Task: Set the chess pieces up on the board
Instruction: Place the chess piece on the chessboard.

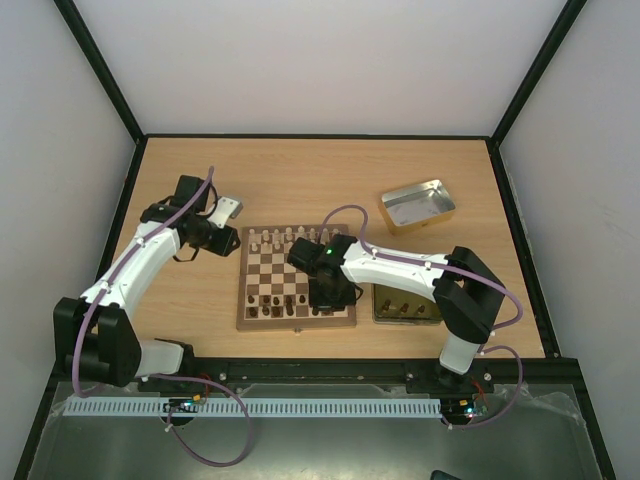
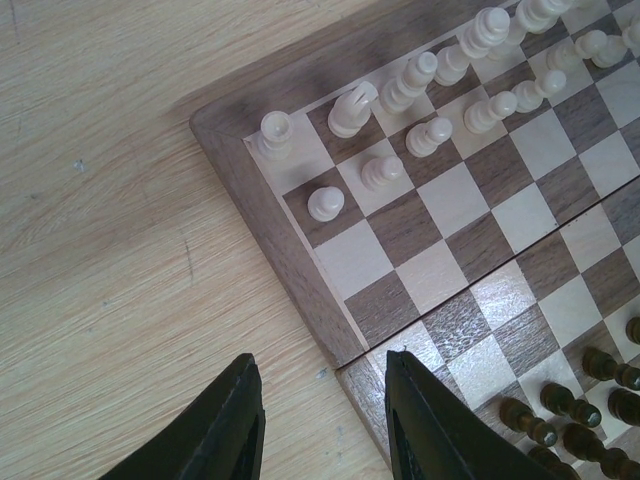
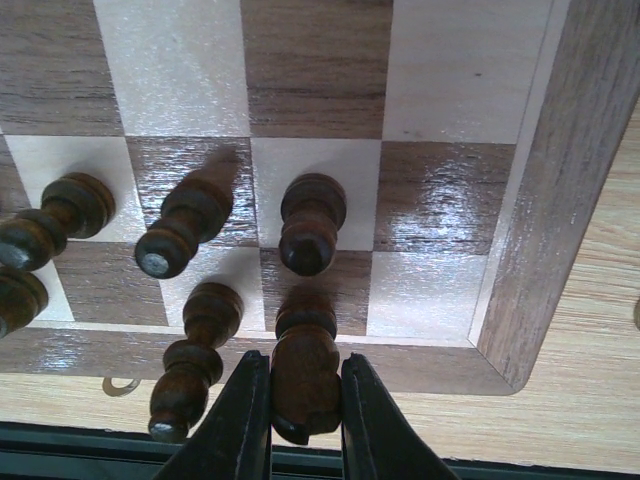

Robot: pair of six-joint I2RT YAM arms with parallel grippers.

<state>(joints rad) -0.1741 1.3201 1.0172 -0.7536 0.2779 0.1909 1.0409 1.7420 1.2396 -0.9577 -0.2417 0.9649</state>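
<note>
The right gripper (image 3: 303,368) has its jaws nearly closed around a dark piece (image 3: 305,385), pinching the piece's body on both sides. The piece's far end points at the last row of the board (image 3: 570,200), at a square one in from the corner. I cannot tell whether it touches the wood. Just ahead of these jaws another dark pawn (image 3: 312,222) stands on its square. To their left a tilted-looking dark piece (image 3: 185,230) stands a little further ahead, and one more dark piece (image 3: 195,360) is right beside the left finger. The left gripper (image 2: 322,370) hangs with its jaws partly open and nothing between them. The edge of the board passes beneath the gap, and bare table (image 2: 100,250) lies under the left finger. Well ahead of these jaws the pale pieces (image 2: 325,203) stand in two rows at the board's corner. A few dark ones (image 2: 560,400) stand close by on the right of the right finger. From above, a silver tin (image 1: 417,205) lies well beyond the right arm, and a gold tin (image 1: 405,305) lies partly under it.
</note>
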